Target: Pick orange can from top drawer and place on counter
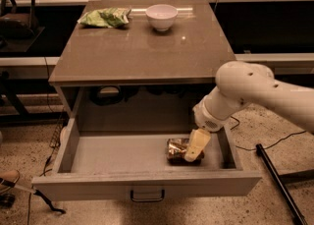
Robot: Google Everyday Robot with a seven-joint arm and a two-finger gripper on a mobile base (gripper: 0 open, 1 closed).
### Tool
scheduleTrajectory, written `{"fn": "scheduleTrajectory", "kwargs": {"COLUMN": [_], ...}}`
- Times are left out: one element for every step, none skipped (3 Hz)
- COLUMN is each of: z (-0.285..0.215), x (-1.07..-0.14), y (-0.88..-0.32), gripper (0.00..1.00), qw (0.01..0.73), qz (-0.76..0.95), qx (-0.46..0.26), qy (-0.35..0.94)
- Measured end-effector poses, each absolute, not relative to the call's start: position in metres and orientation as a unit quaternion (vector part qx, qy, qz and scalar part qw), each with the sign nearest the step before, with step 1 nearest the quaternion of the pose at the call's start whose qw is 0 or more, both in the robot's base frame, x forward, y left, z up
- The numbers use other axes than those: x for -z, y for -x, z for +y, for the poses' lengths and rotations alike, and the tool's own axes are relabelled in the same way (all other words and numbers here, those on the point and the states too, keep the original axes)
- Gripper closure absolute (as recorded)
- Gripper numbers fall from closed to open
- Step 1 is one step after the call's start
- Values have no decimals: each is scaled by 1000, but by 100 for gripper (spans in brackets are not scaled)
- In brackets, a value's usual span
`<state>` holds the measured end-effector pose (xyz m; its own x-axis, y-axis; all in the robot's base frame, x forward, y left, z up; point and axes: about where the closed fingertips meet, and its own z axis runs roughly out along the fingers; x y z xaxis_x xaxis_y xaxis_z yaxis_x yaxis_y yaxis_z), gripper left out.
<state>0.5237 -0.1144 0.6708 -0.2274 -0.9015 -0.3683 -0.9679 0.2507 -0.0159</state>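
Top drawer (113, 153) stands pulled out toward the camera. Its front panel runs along the 6 o'clock edge of the view, with a small dark handle (147, 195) at the panel's centre.

Orange can (174, 149) lies on its side on the drawer floor, at about 4 o'clock of the drawer interior. It is nearer the right wall than the left and sits back from the front panel. The surface is shiny and crinkled, golden-brown in this light. Its right end is hidden behind the tool.

Tool (196, 146) is down inside the drawer, pale cream, hanging from the bulky white arm (245, 89) that comes in from 3 o'clock. It overlaps the can's right end in view; touching or merely in front, cannot tell. How wide the tool stands also cannot be told from this angle.

Worktop (142, 52) lies above the drawer, glossy grey-brown. Green chip bag (104, 17) sits at 11 o'clock on it, near the back edge. White bowl (162, 16) sits at 12 o'clock, upright, near the bag on its right but apart from it.

Speckled floor (29, 150) surrounds the cabinet. Black pole (277, 180) lies slantwise at 4 o'clock of the view, near the drawer's right front corner.
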Motion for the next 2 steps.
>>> {"fn": "scheduleTrajectory", "kwargs": {"z": [-102, -95], "x": [-641, -612], "y": [-531, -534], "gripper": [0, 18], "qw": [158, 154], "qz": [777, 780], "qx": [-121, -134], "qy": [597, 592]}}
